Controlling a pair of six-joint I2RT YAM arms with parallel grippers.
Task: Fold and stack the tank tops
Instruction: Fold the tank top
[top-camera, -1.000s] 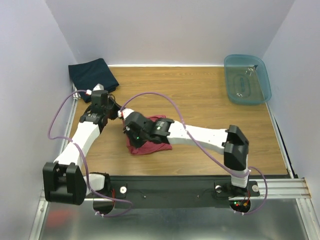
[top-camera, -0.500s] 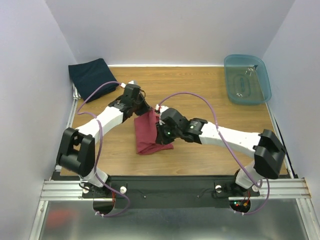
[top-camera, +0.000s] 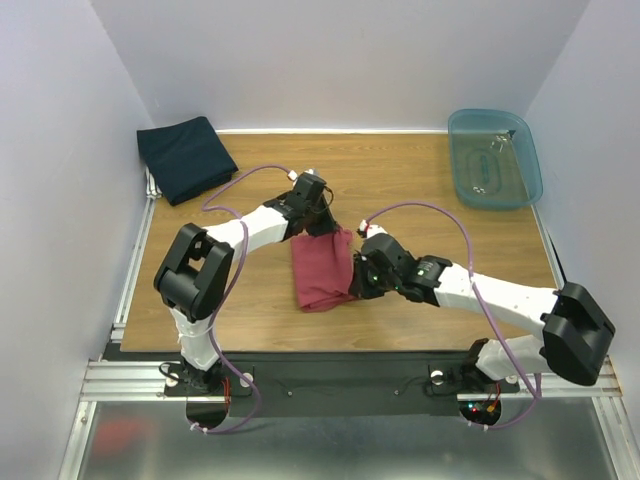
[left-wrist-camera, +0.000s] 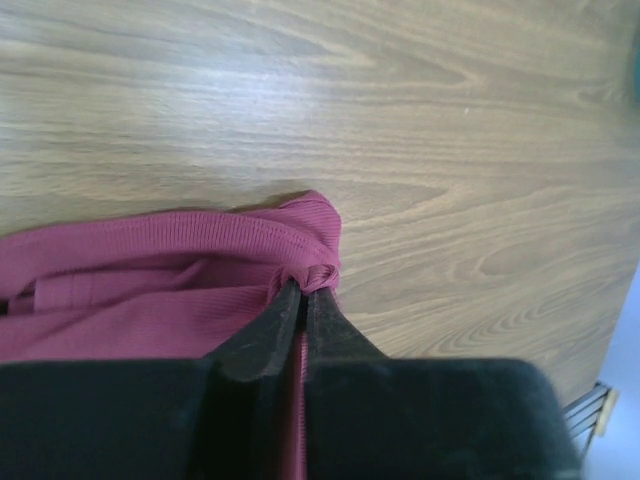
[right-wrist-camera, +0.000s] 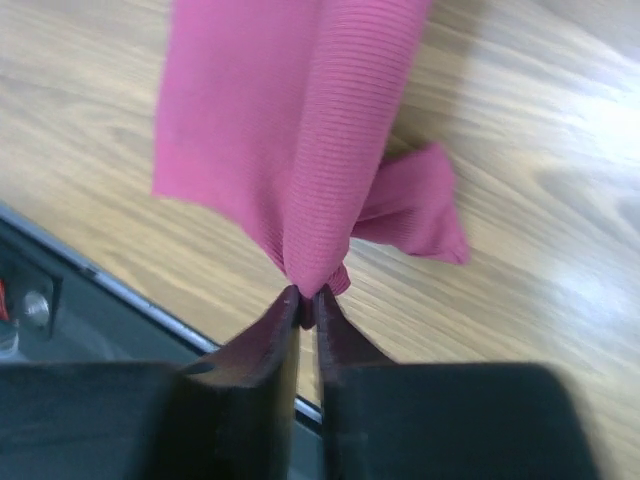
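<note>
Top external view: I see the maroon tank top (top-camera: 322, 272) lying as a narrow, folded shape near the middle of the bench (top-camera: 430, 195). The left hand (top-camera: 335, 229) meets it at its far right corner, and the right hand (top-camera: 356, 286) meets it on its right edge, nearer to me.

Left wrist view: the fingers stand almost together, pinching a bunched corner of the ribbed maroon cloth. The rest of the garment spreads in loose, raised folds to the left.

Right wrist view: the fingers are likewise narrow, nipping a fold of the same cloth, which fans out from the tips.

The navy tank top (top-camera: 185, 158) sits as a folded square at the far left corner, well apart from both hands. A translucent blue tub (top-camera: 495, 160) stands at the far right.
</note>
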